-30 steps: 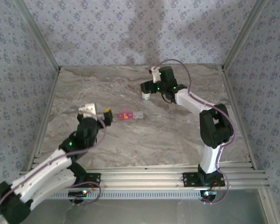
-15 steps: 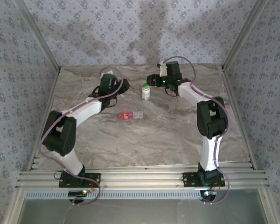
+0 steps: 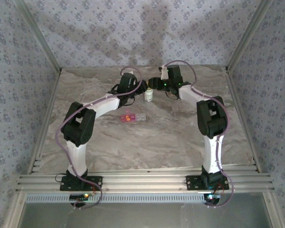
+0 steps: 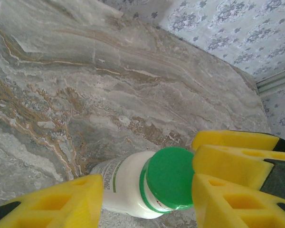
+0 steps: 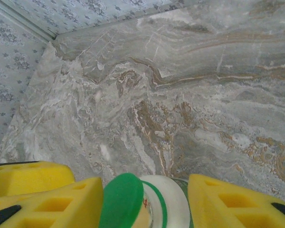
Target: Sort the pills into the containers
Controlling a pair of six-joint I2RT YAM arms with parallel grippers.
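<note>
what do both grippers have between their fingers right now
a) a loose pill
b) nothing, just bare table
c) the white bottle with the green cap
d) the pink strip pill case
C: the white bottle with its green cap sits between the fingers of the left gripper and of the right gripper, while the pink pill case lies apart from both.

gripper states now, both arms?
Left gripper: fingers either side of the white bottle; clamped or not, cannot tell.
Right gripper: straddles the same bottle; grip cannot be told.
</note>
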